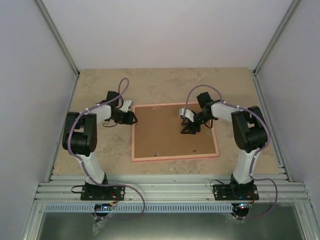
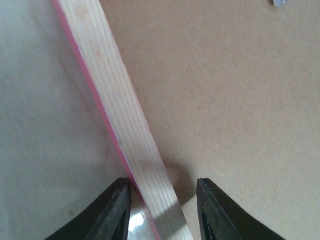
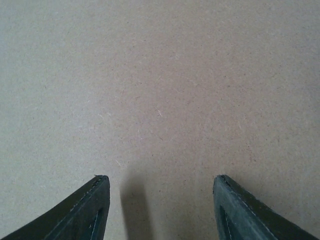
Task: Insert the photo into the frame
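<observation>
**Frame face-down on the bench, both grippers at its back**

The pink frame (image 1: pixel 175 157) lies flat mid-bench, back side up, with a brown backing board (image 1: pixel 167 135) filling its opening. The speckled tan bench (image 1: pixel 165 82) around it carries nothing else. White side walls (image 1: pixel 30 75) close in left and right, and an aluminium rail (image 1: pixel 170 192) runs along the near edge, where the arm bases sit. Purple cables (image 1: pixel 124 84) loop from each arm, above the frame rather than on it.

From overhead, the left gripper (image 1: pixel 132 118) sits at the frame's left rail near the far corner. The right gripper (image 1: pixel 189 131) stands over the board's right half. How wide the jaws stand is too small to read there.

The wrist views show more. The left gripper's fingers (image 2: pixel 117 212) straddle the pale wooden back of the rail, parted. One is just beside the pink outer edge and the other stands apart on the board side, so nothing is clamped. A small grey tab (image 2: pixel 278 2) shows on the board at the top edge of this view. The right fingers (image 3: pixel 85 215) stand well apart over bare brown board, with nothing between them.
</observation>
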### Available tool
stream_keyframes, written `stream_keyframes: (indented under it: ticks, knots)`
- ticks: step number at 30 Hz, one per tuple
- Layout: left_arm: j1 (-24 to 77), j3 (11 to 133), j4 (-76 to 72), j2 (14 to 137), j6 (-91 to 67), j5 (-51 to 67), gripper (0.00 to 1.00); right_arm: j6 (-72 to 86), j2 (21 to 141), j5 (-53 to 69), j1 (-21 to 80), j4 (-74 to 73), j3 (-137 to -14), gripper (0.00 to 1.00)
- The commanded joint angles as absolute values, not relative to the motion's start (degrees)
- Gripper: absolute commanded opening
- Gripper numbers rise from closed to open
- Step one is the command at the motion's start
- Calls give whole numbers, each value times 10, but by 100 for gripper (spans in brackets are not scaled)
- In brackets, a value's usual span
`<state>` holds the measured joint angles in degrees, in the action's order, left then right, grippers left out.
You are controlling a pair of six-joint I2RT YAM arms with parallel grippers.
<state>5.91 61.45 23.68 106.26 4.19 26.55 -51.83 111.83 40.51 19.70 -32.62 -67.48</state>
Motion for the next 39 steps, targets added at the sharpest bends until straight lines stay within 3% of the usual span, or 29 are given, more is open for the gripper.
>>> stream_keyframes:
  ticks: [1, 6, 10, 17, 25, 31, 39]
  knots:
    - [59, 579, 251, 1033, 22, 301, 44, -466, 1110, 393, 211, -324, -661, 55]
    - [65, 553, 229, 964, 42, 282, 66, -399, 1084, 403, 268, -209, -675, 45]
    - [89, 550, 235, 944, 81, 235, 70, -352, 1091, 404, 304, -160, -677, 38]
    - [123, 556, 241, 973, 89, 173, 68, -358, 1089, 359, 361, -146, -631, 33]
    - [127, 571, 251, 1007, 93, 89, 64, -406, 1148, 290, 398, -241, -683, 33]
    - [127, 571, 258, 1020, 109, 74, 62, -497, 1118, 224, 398, -258, -604, 33]
    - [127, 580, 269, 1026, 154, 48, 46, -540, 1107, 202, 398, -260, -569, 34]
